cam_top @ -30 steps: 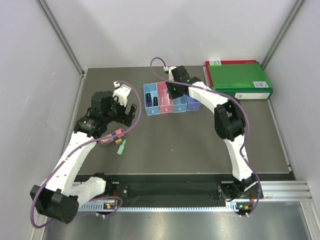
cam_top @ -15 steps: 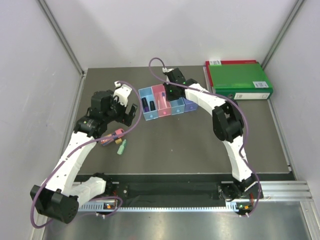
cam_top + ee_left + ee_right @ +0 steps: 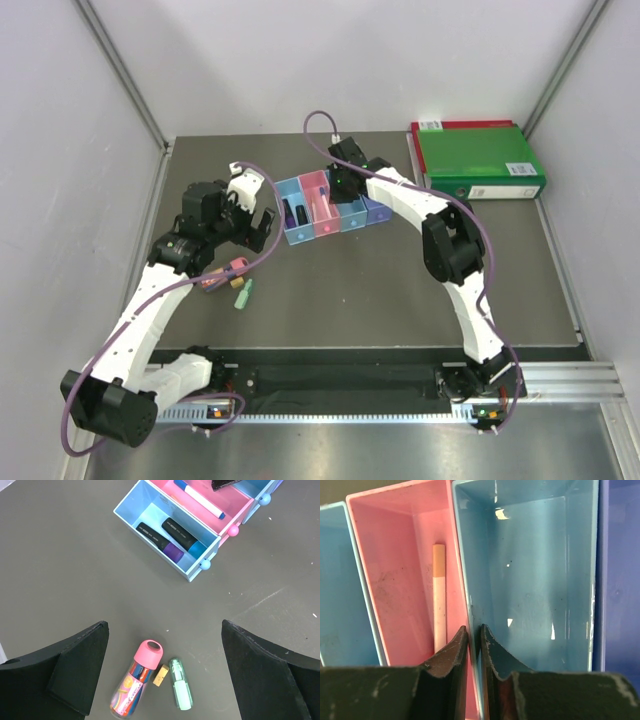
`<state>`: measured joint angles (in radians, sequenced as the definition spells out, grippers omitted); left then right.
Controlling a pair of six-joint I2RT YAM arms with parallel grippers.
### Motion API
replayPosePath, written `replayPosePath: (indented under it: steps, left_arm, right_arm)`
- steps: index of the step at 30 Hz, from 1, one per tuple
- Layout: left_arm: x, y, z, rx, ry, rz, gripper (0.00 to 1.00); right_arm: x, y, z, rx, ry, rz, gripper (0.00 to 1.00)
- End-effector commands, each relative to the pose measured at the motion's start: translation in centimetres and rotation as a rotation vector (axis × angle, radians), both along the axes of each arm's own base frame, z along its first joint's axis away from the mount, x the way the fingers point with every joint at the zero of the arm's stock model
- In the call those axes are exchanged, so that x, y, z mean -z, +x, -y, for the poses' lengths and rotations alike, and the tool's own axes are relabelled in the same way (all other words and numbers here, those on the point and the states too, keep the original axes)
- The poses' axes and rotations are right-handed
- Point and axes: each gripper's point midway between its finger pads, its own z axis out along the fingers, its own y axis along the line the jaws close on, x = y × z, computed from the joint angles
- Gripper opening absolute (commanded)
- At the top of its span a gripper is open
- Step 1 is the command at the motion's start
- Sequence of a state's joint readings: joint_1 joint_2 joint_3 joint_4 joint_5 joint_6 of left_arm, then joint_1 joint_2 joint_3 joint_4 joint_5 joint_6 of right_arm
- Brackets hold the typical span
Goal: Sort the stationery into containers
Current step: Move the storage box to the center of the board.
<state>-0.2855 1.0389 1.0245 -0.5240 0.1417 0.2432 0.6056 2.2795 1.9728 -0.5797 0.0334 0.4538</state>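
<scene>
The containers [image 3: 318,208] are a joined row of light blue, pink, light blue and purple boxes at mid table. My right gripper [image 3: 338,190] is shut on the wall [image 3: 461,580] between the pink box [image 3: 395,585] and the light blue box [image 3: 535,570]. A thin white pen [image 3: 438,600] lies in the pink box. My left gripper [image 3: 163,630] is open above a pink-capped tube of coloured pencils, a green highlighter [image 3: 180,684] and a small yellow piece [image 3: 160,675] on the table. Two dark markers [image 3: 172,539] lie in the end blue box.
A large green binder [image 3: 478,158] lies at the back right. The pink-capped tube of coloured pencils and the green highlighter [image 3: 243,293] lie left of centre, near my left arm. Grey walls close in the table on both sides.
The row of boxes has slid left and turned, held by my right gripper. My left arm has not moved.
</scene>
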Motion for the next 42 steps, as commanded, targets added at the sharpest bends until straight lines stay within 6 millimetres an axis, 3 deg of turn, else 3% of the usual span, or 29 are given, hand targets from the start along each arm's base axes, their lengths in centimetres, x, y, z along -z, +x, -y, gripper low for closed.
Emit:
replayPosePath:
  steps: [1, 12, 21, 31, 38, 42]
  left_arm:
    - [-1.2, 0.7, 0.2, 0.016, -0.010, 0.059, 0.99]
    - [-1.1, 1.4, 0.5, 0.026, -0.007, 0.067, 0.99]
    - [-1.4, 1.7, 0.7, 0.034, -0.005, 0.081, 0.99]
    - [-1.2, 1.2, 0.5, 0.042, 0.001, 0.091, 0.99]
    - [-1.5, 1.2, 0.7, 0.045, -0.011, 0.102, 0.99]
    - [-2.0, 1.2, 0.6, 0.036, -0.021, 0.117, 0.99]
  right_arm:
    - [5.3, -3.6, 0.2, 0.087, -0.055, -0.192, 0.00]
    - [5.7, -5.0, -1.4, 0.184, 0.056, -0.286, 0.00]
    - [5.3, -3.7, -2.8, 0.228, 0.110, -0.275, 0.00]
    - [5.3, -3.5, -2.5, 0.261, 0.116, -0.267, 0.00]
    - [3.6, -3.8, -2.0, 0.237, 0.101, -0.223, 0.00]
    - [4.1, -5.3, -0.9, 0.228, 0.065, -0.233, 0.00]
